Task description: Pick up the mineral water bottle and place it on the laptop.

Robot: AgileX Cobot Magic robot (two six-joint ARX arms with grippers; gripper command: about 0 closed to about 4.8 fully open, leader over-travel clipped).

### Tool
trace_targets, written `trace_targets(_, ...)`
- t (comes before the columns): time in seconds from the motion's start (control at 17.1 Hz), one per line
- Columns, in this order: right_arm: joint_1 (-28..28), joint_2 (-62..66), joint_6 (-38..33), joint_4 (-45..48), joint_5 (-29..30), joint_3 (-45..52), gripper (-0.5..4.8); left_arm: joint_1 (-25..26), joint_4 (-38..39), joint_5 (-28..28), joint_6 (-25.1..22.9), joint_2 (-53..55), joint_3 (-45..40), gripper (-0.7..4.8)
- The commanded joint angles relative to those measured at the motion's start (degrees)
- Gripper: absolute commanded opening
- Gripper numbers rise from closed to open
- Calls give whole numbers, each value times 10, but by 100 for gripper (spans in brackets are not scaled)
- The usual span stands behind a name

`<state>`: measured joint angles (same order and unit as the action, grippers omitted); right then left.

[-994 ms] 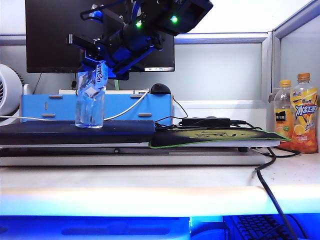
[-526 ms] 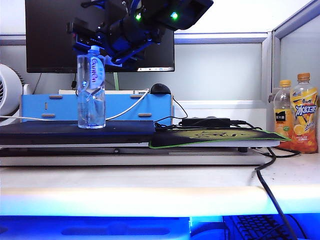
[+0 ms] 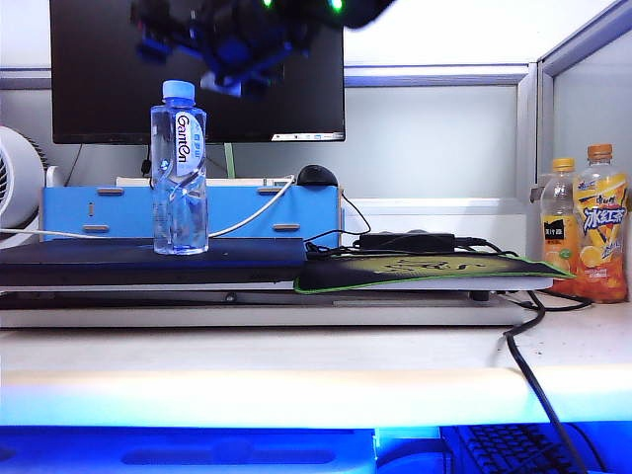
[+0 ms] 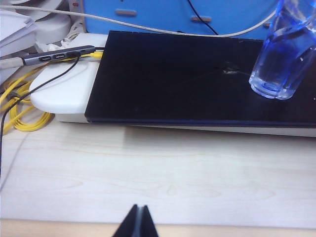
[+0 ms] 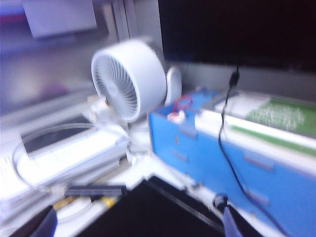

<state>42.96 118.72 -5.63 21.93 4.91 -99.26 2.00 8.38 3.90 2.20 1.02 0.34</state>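
The mineral water bottle (image 3: pixel 179 178) stands upright and free on the laptop (image 3: pixel 247 259), a flat dark slab on a white stand. My right gripper (image 3: pixel 219 47) is a blur above the bottle's cap, in front of the monitor, clear of the bottle. In the right wrist view its two fingers stand wide apart, so the right gripper (image 5: pixel 140 227) is open over the laptop (image 5: pixel 148 212) with nothing between them. The left gripper (image 4: pixel 139 219) is shut and empty over the bare desk, short of the laptop (image 4: pixel 173 84); the bottle's base (image 4: pixel 281 64) rests on the lid.
A black monitor (image 3: pixel 99 99) and a blue box (image 3: pixel 247 212) stand behind the laptop, a white fan (image 5: pixel 128 81) at the far left. A green-edged mouse pad (image 3: pixel 415 269) lies beside the laptop, two yellow drink bottles (image 3: pixel 583 232) at the right. A hub (image 4: pixel 54 55) and yellow cable (image 4: pixel 19 108) lie by the laptop's corner.
The right gripper opened, let go of the bottle and rose away above it. The bottle went from tilted in the grip to standing upright alone. The left arm stayed still.
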Motion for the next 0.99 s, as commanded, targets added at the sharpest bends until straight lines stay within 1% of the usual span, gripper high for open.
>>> trace_targets(0.06,6,-35,13,0,3,-33,445,0,1,2,0,0,1,-2)
trace_targets(0.18,6,-80,24,-32,-3,-34,433,0,2,2,0,0,1,-2)
trace_targets(0.23,5,-107,45,-72,-21,-34,411,0,2,2,0,0,1,-2)
trace_targets(0.29,4,-132,78,-113,-56,-34,388,0,2,2,0,0,1,-2)
trace_targets(0.35,4,-174,155,-191,-148,-34,295,0,2,2,0,0,1,-2)
trace_targets(0.41,1,-199,193,-244,-211,-34,180,0,2,2,0,0,1,-2)
trace_targets(0.47,-12,-220,206,-301,-261,-34,25,0,2,2,0,0,1,-2)
trace_targets(0.53,-31,-237,203,-362,-298,-33,-3,0,2,2,0,0,1,-2)
trace_targets(0.58,-50,-251,186,-410,-309,-32,-3,0,2,2,0,0,1,-2)
trace_targets(0.7,-86,-286,154,-485,-297,-30,-4,0,2,2,0,0,1,-2)
trace_targets(0.82,-97,-388,169,-470,-293,31,-5,0,1,2,0,0,1,-2)
trace_targets(0.88,-98,-458,167,-447,-299,82,-5,0,2,2,0,0,1,-2)
trace_targets(0.94,-98,-516,153,-422,-314,136,-5,0,2,2,0,0,1,-2)
trace_targets(0.99,-98,-569,135,-418,-329,188,-5,0,2,2,0,0,1,-2)
